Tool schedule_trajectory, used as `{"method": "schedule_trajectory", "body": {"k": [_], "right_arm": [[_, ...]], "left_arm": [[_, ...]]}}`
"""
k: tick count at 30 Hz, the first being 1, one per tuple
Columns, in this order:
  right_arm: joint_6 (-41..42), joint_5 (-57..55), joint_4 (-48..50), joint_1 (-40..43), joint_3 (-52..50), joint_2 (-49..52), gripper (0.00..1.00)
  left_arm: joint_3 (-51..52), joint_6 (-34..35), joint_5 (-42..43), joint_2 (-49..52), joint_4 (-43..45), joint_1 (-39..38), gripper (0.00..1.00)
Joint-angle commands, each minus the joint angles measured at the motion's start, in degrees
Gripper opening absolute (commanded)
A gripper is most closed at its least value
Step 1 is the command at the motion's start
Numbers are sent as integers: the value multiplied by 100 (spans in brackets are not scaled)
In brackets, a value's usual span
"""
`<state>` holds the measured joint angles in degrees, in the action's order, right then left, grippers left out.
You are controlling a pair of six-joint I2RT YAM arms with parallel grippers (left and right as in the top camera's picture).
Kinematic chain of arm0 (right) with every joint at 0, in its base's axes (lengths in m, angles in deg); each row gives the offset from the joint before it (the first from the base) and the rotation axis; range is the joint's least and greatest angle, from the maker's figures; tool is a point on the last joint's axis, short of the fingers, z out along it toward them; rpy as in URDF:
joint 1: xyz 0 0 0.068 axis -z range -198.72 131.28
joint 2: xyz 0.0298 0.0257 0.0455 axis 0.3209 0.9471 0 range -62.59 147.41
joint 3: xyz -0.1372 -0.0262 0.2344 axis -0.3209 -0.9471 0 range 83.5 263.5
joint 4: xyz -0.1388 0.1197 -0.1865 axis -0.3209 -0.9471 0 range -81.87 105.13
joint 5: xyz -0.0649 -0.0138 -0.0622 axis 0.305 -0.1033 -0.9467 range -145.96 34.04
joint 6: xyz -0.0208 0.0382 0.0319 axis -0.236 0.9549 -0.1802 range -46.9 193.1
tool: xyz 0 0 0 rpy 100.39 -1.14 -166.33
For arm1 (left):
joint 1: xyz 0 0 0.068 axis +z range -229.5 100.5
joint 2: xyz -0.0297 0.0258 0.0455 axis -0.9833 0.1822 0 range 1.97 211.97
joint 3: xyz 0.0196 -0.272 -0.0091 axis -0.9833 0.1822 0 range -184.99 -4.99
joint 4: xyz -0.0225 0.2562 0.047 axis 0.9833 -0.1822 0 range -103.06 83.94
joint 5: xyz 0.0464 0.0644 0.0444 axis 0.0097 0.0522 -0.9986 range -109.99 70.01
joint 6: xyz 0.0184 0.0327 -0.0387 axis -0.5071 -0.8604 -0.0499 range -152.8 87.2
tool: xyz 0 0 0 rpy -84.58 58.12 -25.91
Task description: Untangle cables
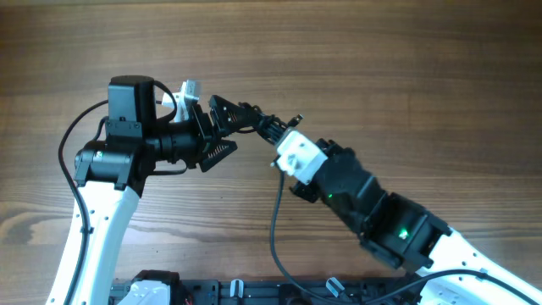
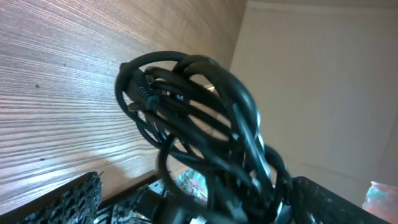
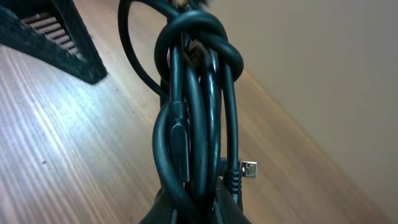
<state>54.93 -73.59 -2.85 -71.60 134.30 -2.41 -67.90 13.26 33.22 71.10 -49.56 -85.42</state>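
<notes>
Two robot arms are meeting over the middle of the wooden table (image 1: 381,51), well away from every edge, with a knotted bundle of black cables (image 3: 193,106) hanging between them. The right gripper (image 1: 264,125) is clamping the bundle at one end. Its jaws are pressing tight around several strands at once, so the whole mass is riding clear of the wood and facing the other arm. A small metal USB plug (image 3: 249,168) is poking out just beside that grip. Farther along, the cords are crossing one another in a tight knot (image 3: 199,37).

The left gripper (image 1: 230,129) is standing with its jaws spread wide and holding nothing. Its ribbed fingers (image 2: 78,196) are flanking the tangle, which is filling the gap between them in the left wrist view. Whether either pad is touching a cord cannot be told.

The arrangement looks deliberate. One arm appears to be serving as an anchor while the other is lining up to take a single loop and draw it free. Closing on several strands together would likely pull the knot tighter, so the choice of loop is what matters here. The untangling itself appears barely begun.
</notes>
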Motion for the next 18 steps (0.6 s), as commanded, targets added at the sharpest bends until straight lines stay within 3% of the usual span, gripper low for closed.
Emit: {"method": "schedule_trajectory", "body": {"k": [1, 8, 11, 13, 15, 16, 18], "right_arm": [[-343, -745, 269, -254, 116, 188, 4], [-741, -542, 837, -625, 116, 398, 4], [-907, -664, 831, -979, 116, 398, 4], [-909, -874, 828, -1001, 116, 398, 4], [-1038, -1093, 833, -1001, 116, 398, 4], [-1038, -1093, 848, -1003, 116, 398, 4], [-1036, -1143, 925, -1001, 116, 398, 4]], "left_arm": [[13, 260, -59, 33, 26, 13, 100], [13, 289, -1158, 175, 72, 15, 100], [13, 531, -1174, 431, 306, 15, 98], [13, 540, -1176, 533, 330, 15, 87], [13, 540, -1176, 601, 348, 15, 63], [13, 540, -1176, 601, 350, 15, 57], [13, 542, -1141, 601, 341, 15, 55]]}}
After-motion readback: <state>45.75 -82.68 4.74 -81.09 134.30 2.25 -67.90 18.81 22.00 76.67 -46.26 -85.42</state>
